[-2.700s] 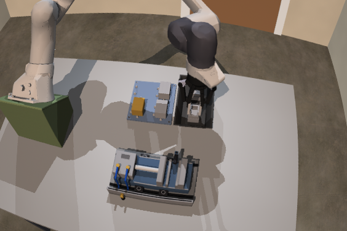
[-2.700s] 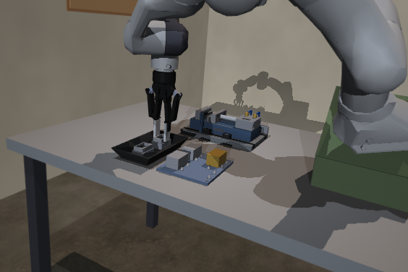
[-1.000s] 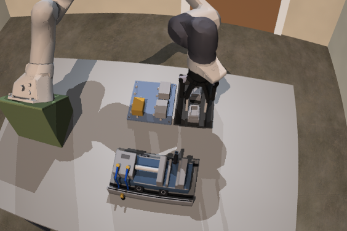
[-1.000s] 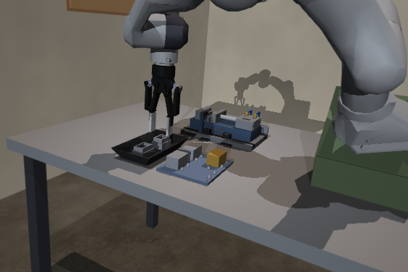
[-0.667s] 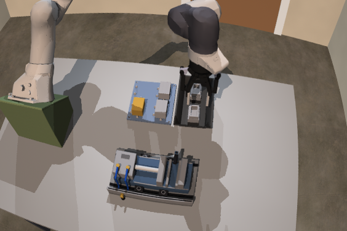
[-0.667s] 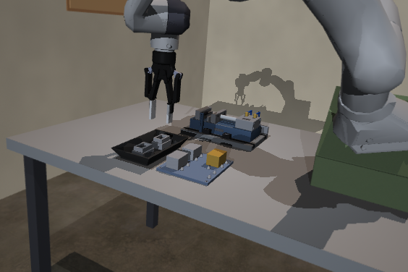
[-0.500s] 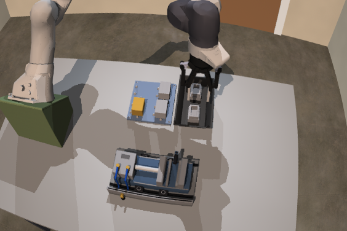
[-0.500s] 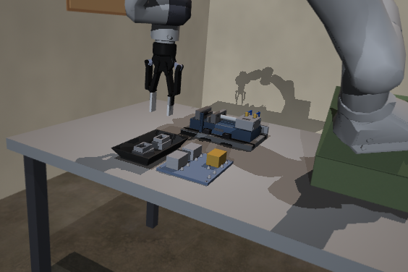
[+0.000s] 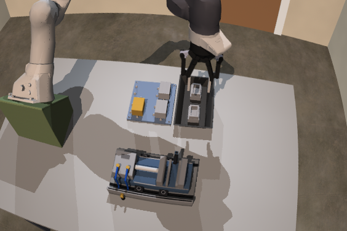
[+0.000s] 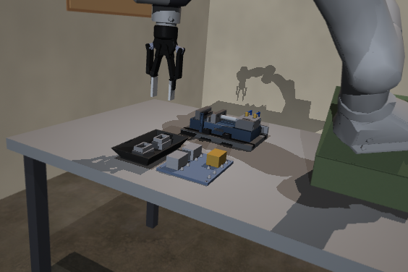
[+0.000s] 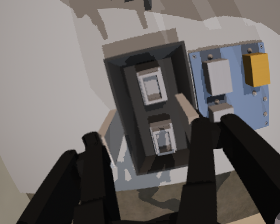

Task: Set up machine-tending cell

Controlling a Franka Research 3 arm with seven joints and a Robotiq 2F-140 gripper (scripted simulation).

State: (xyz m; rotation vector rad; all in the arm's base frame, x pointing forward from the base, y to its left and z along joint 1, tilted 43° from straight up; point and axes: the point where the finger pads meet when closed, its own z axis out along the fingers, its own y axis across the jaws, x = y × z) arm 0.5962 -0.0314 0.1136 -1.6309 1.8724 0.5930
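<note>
Top view, end effector: the end effector (image 9: 199, 85) hangs above the far end of the outfeed tray (image 9: 178, 102), fingers partly spread and pinching nothing.
Top view, tray: two finished parts (image 9: 195, 91) lie in line on its floor, pockets up, toward the desk's (image 9: 261, 155) far edge.
Top view, infeed plate: two aluminium blanks (image 9: 164, 90) and one brass blank (image 9: 138, 106) sit on the infeed plate (image 9: 149, 93), just beside the tray.
Top view, vise: the vise (image 9: 154, 173) stands by the desk's near edge, its opening bare. The work stop (image 9: 176, 156) shows at the end toward the plate.
Step in hand: it looks like the reach for an aluminium blank. To do it well, I would say, come straight down over one blank, close across its short width, and keep off the brass one and the pins.
Seating: it probably wants the blank lowered flat onto the bars, then slid against the fixed jaw (image 9: 182, 173) and the stop.
Exterior view, arm: the arm arches from its green base at the desk's corner, wrist pointing straight down. The fingertips are well above the tray, touching nothing.
Wrist view, fingers: both pads frame the tray from above, with both parts between and far below the fingers.
</note>
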